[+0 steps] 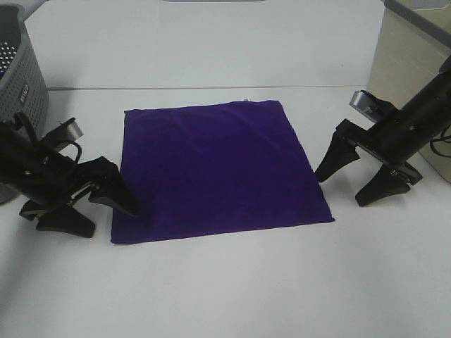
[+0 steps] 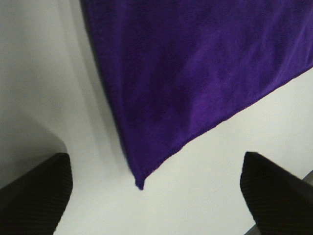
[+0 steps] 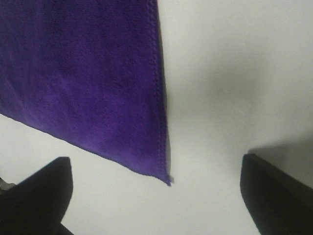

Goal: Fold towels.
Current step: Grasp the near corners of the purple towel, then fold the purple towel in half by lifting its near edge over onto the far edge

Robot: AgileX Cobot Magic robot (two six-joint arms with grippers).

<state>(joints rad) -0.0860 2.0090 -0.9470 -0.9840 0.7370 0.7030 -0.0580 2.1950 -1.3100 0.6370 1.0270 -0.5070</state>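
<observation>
Towel (image 1: 218, 169) btwn L hand (image 1: 110, 220), R hand (image 1: 341, 189)

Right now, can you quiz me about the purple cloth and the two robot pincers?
1. True or false: the left pincer holds the purple towel up off the table.
2. What shows at the far left of the high view? A) grey basket B) red bucket C) blue box
3. Fill in: the right pincer is open and faces a towel ____.

Key: 1 false, the towel lies flat; 2 A; 3 corner.
</observation>
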